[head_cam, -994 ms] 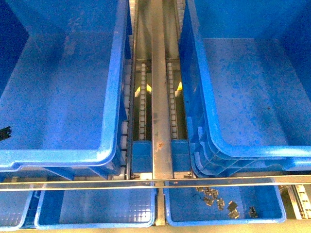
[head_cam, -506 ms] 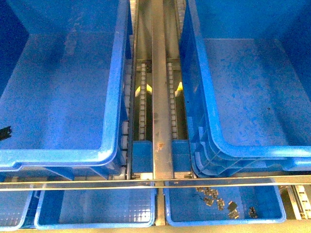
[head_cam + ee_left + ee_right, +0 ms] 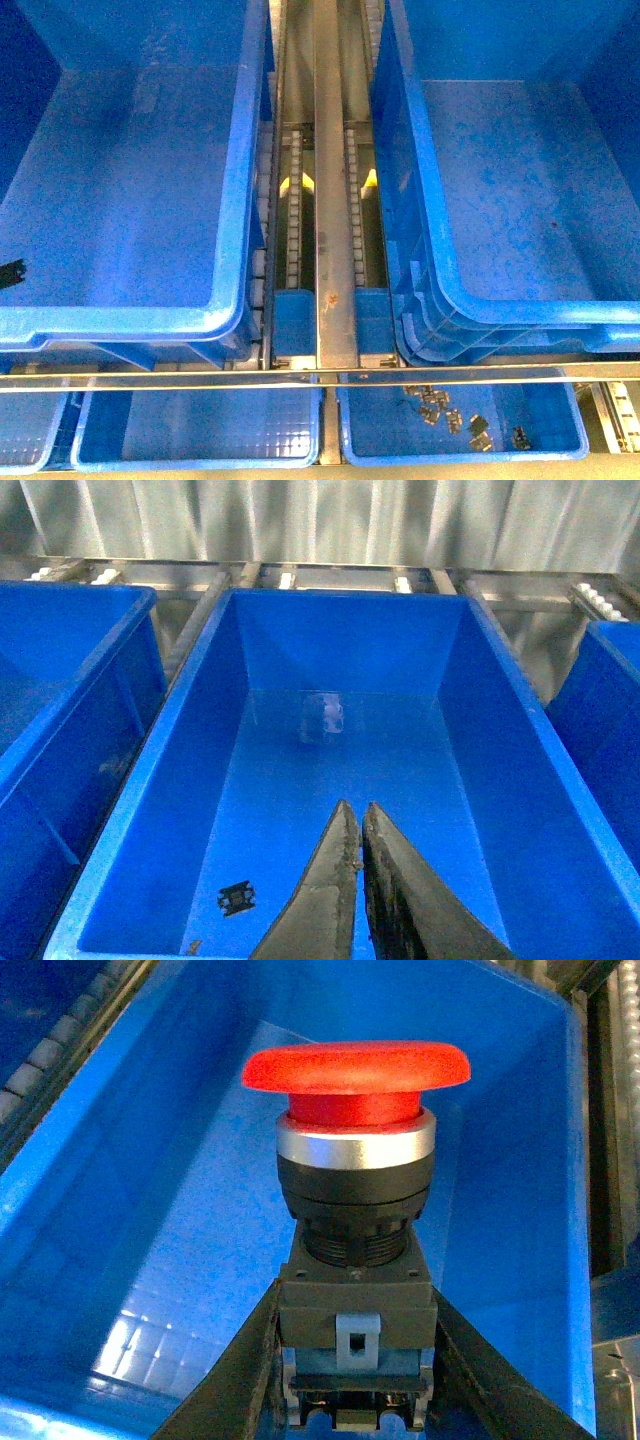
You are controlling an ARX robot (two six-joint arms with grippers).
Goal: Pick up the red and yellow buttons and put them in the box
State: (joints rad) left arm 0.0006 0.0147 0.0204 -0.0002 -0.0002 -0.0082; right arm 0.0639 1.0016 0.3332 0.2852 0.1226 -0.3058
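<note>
The red button (image 3: 355,1080), a red mushroom cap on a black-and-grey switch body, stands upright in the right wrist view. My right gripper (image 3: 356,1305) is shut on its body, over a deep blue box with a smooth floor (image 3: 130,1260). My left gripper (image 3: 358,810) is shut with nothing in it, above a large deep blue box (image 3: 500,780). That box appears in the front view as the left bin (image 3: 130,322). No yellow button is in view. Neither arm shows in the front view.
A second large blue bin (image 3: 520,312) stands on the right, with a metal roller rail (image 3: 332,200) between the two. Below a metal bar (image 3: 200,382) lie shallow trays (image 3: 200,455), one holding several small metal parts (image 3: 440,405). A small black piece (image 3: 236,898) lies on the box floor.
The bins sit just as before in the front view. Nothing there has moved, and no arm has come into it.
</note>
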